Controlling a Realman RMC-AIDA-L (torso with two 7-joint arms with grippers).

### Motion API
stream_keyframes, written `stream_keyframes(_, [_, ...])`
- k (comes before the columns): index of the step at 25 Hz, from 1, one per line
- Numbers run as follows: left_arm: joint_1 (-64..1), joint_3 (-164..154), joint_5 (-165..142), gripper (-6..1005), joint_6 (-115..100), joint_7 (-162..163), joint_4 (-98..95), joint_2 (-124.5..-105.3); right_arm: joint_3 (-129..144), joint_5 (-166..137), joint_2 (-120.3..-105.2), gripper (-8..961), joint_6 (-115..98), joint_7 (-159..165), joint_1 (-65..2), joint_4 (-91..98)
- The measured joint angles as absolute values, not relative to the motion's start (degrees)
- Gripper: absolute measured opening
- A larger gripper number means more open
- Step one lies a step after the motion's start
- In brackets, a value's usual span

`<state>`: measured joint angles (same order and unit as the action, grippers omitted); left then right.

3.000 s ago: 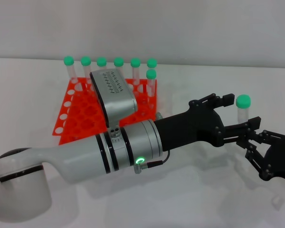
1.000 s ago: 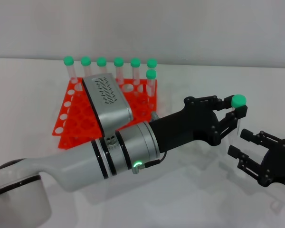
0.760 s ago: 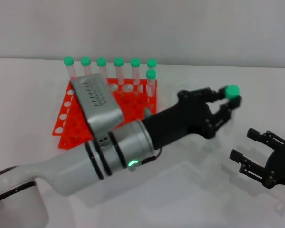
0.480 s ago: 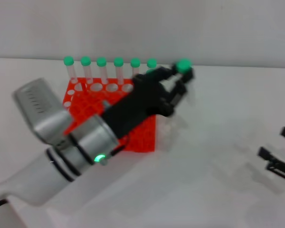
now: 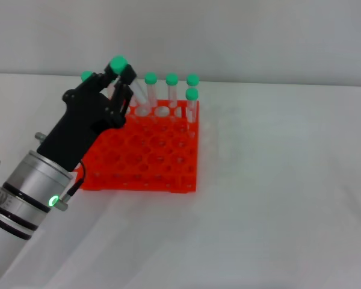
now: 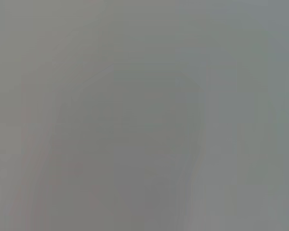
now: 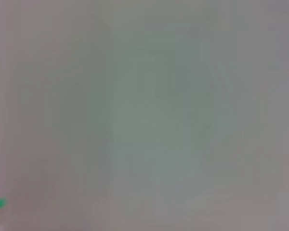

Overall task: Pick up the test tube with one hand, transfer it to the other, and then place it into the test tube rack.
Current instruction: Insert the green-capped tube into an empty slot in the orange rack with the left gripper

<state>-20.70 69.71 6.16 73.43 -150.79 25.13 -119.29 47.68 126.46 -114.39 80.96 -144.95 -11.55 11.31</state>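
White counter backs the red-orange gridded plastic rack (image 5: 141,144) near its far-left corner, where the black-fingered left gripper (image 5: 119,81), clamped on the slim green-capped clear tube (image 5: 127,81), holds it tilted, so it could jam against a hole's rim.

One red rack (image 5: 144,162); one claw (image 5: 121,73); six green-capped tubes (image 5: 171,79) visible (one gripped in that claw).
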Motion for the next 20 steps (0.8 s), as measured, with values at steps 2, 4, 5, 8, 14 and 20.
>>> stream_keyframes(2, [-21.02,70.26,6.19,261,73.18,-150.8,24.29,-119.23,46.4,126.46,-114.43,877,79.75,-144.95,-11.74,11.29])
stream_keyframes(4, [-21.61,70.32,6.02,261,72.71,-150.83,23.48,-119.19,46.0,126.46,-114.45,877,78.5,-144.96,-12.22,11.43])
stream_keyframes(5, [-21.95,70.17,5.96,261,72.48,-150.84,23.16,-119.17,45.97,126.46,-114.48,877,78.07,-144.97,-12.52,11.53])
stream_keyframes(8, [-22.44,69.95,5.89,262,72.01,-150.93,22.78,-119.26,46.04,126.37,-114.62,877,77.66,-144.98,-13.36,11.39])
stream_keyframes(14, [-23.57,70.9,6.29,263,68.13,-151.74,22.67,-119.21,46.66,126.05,-114.79,877,77.6,-145.0,-14.01,11.04])
stream_keyframes(20, [-26.59,70.97,5.94,264,62.91,-152.35,22.65,-119.12,46.67,126.03,-114.9,877,77.69,-144.86,-14.1,10.99])
